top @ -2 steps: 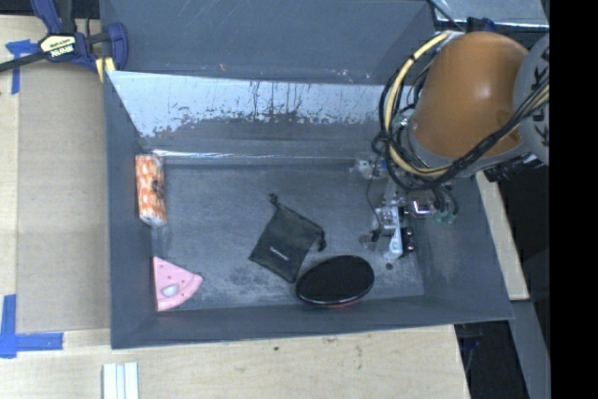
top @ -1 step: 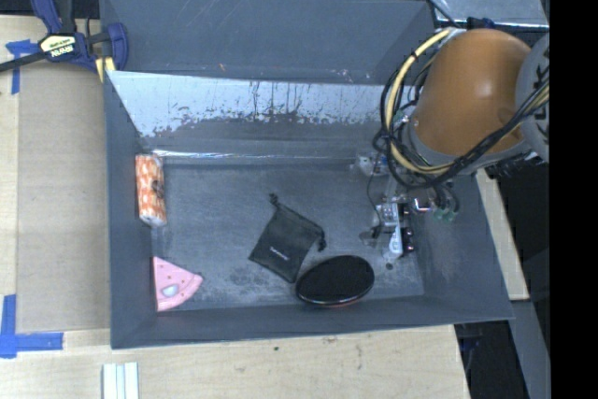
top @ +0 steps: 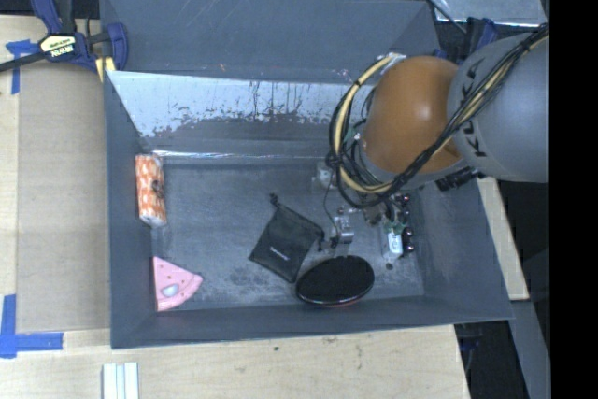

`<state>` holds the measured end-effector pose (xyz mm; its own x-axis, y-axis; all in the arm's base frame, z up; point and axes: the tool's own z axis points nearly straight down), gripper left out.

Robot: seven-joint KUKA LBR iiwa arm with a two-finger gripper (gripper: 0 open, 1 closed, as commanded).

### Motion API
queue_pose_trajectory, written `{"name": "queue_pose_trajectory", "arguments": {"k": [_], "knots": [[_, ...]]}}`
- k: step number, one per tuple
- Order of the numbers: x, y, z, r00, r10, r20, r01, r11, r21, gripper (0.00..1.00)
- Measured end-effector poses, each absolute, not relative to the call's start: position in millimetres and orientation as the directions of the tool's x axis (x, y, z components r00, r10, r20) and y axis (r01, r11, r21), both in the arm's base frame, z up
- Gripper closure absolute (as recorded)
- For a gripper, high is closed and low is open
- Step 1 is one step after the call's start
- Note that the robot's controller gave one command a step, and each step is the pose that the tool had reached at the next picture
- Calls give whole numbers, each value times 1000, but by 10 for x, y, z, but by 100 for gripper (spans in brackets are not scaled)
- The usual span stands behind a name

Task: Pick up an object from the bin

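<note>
A: What takes up most of the scene?

B: The grey metal bin (top: 234, 33). Its floor is mostly bare, with a few loose things spread over it. The arm (top: 509, 107) comes in from the right, and its wrist is under a rounded orange cover (top: 411, 117) looped with cables (top: 348, 140).

A: And the gripper?

B: The gripper (top: 342, 234) hangs low under that cover, over the near right part of the floor. I cannot tell if it is wide, narrow or closed on anything, since the cover and cables crowd it.

A: What lies closest to it?

B: Two things. A flat black pouch (top: 280, 248), roughly square and turned like a diamond, lies just left of the gripper, and its right corner reaches to the gripper's tip. A black oval disc (top: 334, 281) lies just on the near side of the gripper, close to the near wall and touching or slightly overlapping the pouch's near right edge.

A: And the rest?

B: They are well apart, on the left. An orange speckled packet (top: 149, 190) lies lengthwise along the left wall, and a pink wedge (top: 174, 283) sits in the near left corner.

A: Anything smaller?

B: A small white and green piece (top: 394, 243) shows just right of the gripper. I cannot tell whether it belongs to the arm or lies in the bin.
</note>
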<state>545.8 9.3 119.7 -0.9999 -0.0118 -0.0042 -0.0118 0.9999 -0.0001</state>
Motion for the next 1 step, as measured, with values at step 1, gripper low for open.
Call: {"name": "queue_pose_trajectory", "arguments": {"k": [1], "knots": [[5401,189,791,-998,55,-2,55,998,0,0]]}}
